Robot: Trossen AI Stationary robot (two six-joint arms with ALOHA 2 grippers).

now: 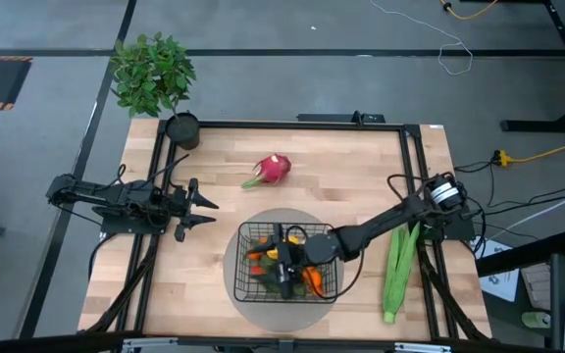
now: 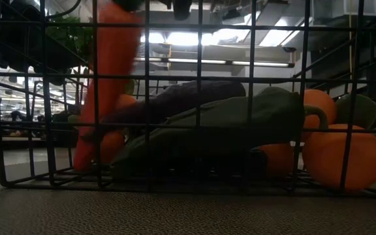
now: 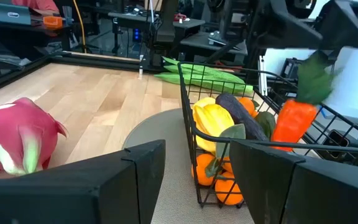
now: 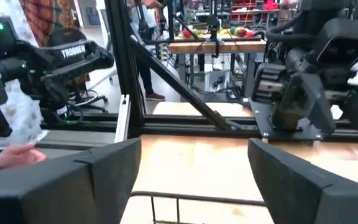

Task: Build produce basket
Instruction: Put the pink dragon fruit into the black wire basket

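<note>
High view: I see the basket near the front middle of the table, already holding several pieces, with my right gripper above it, jaws wide and holding nothing. The dragon fruit and the green husk lie outside, so I judge the task more than half done. My left gripper waits at the left, half open and empty. Low view: through the wire I see a carrot upright in the basket, blurred, probably just let go, beside an eggplant and orange fruits. Left wrist view: no writing that I can read. Right wrist view: white letters "TROSSEN" stand on a separate arm beyond the table frame.
</note>
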